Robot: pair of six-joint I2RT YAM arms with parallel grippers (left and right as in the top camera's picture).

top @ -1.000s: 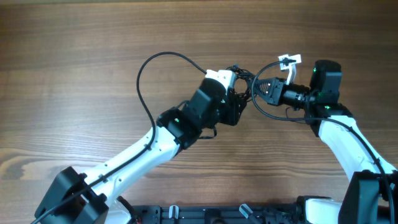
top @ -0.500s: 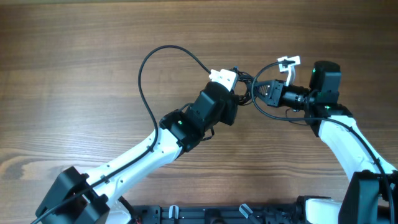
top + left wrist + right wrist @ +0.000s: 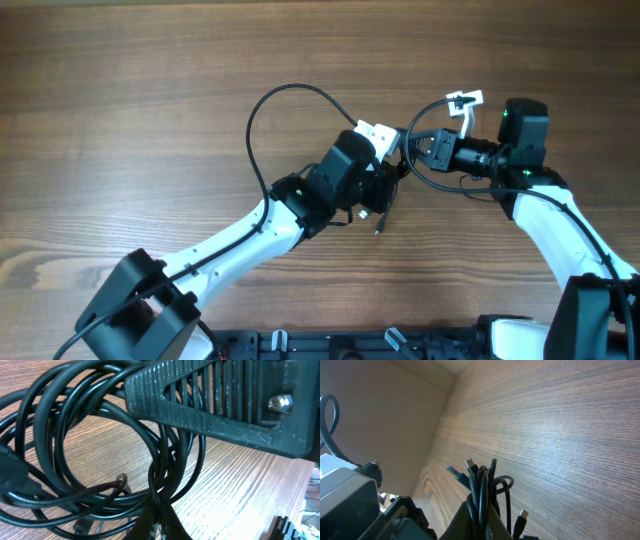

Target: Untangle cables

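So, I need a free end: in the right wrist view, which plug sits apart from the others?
The small plug low on the right, alone beside the cables; the other two plugs poke out together, upper left.

Cables (image 3: 398,160) sit approx mid-tabletop (image 3: 120,90), a bit R of centre, between the two grippers. L gripper (image 3: 390,172) is just L of and nearer than the bundle, its arm coming in from the near-L corner. R gripper (image 3: 414,146) is just R of the bundle, arm from the near-R corner. Cords pass between both sets of fingers. One plug end (image 3: 380,230) trails toward the near edge, below the L gripper.
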